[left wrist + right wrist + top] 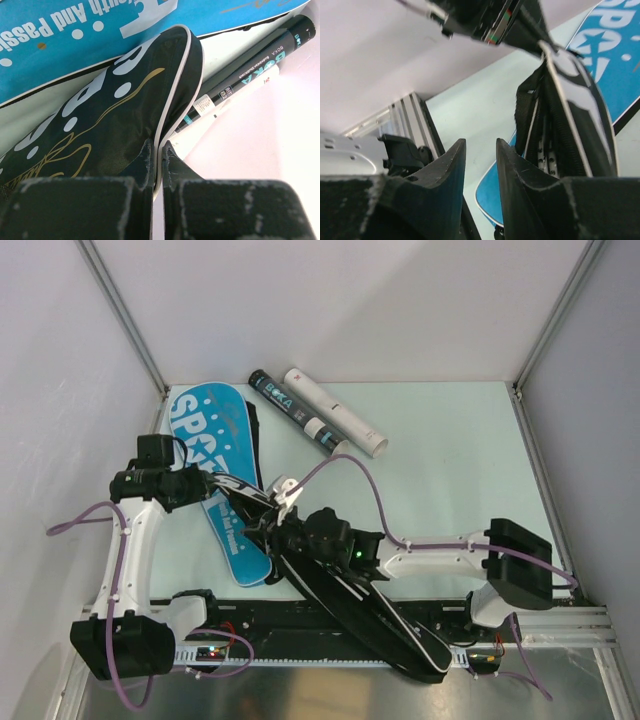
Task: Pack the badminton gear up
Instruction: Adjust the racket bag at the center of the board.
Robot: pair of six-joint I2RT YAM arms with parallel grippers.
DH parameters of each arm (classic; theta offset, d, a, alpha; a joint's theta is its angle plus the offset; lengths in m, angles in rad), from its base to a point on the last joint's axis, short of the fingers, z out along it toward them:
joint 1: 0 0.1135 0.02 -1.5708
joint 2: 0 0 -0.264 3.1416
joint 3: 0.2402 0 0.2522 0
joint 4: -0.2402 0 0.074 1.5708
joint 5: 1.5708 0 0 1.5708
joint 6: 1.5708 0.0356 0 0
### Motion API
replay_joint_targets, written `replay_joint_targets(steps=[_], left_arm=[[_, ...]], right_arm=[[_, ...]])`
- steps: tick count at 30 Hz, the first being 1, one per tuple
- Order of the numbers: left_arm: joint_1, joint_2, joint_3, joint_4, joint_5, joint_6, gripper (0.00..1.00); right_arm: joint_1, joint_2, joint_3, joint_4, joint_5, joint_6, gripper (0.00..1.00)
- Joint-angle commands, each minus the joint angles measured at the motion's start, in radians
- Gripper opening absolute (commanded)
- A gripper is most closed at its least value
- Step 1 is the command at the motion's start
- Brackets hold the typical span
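- The left gripper [161, 148], at about 9 o'clock on the pale green table [450, 470], is clenched on the white-piped rim of the black SPORT bag [110, 115], with the piping pinched between its two fingers.
- The blue SPORT bag [215, 440] lies flat at 10 o'clock with its lettering up. Its narrow end points toward 6 o'clock and passes under the black bag.
- The black SPORT bag slants from the table's left side down to 5 o'clock. Its far end overhangs the rail at the near edge, and its upper end is lifted in the left claw.
- A black tube [290, 410] and a white tube [335, 412] lie side by side and touching at 12 o'clock, near the back wall.
- The right gripper [480, 145], reaching in from 3 o'clock, has its jaws parted with nothing between them, just beside the black bag's gaping side.
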Motion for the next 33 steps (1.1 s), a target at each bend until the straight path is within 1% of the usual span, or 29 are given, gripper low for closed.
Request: replay_joint_targets(steps=[1, 10, 15, 22, 27, 33], left_arm=[[0.009, -0.035, 0.027, 0.015, 0.016, -0.048, 0.0], [0.01, -0.054, 0.024, 0.015, 0.023, -0.05, 0.0], [0.005, -0.056, 0.028, 0.015, 0.02, -0.052, 0.0], [-0.005, -0.051, 0.023, 0.016, 0.02, -0.055, 0.0], [-0.011, -0.048, 0.025, 0.015, 0.019, -0.06, 0.0], [-0.015, -0.046, 0.021, 0.016, 0.017, -0.06, 0.0]], right_arm=[[-0.007, -0.073, -0.01, -0.001, 0.1, 0.018, 0.35], [-0.091, -0.03, -0.009, 0.045, 0.129, 0.077, 0.25], [-0.116, 0.018, 0.004, 0.074, 0.091, 0.114, 0.23], [-0.09, 0.068, 0.023, 0.121, 0.075, 0.115, 0.23], [-0.069, 0.119, 0.071, 0.111, 0.114, 0.093, 0.28], [-0.064, 0.164, 0.131, 0.095, 0.133, 0.089, 0.3]])
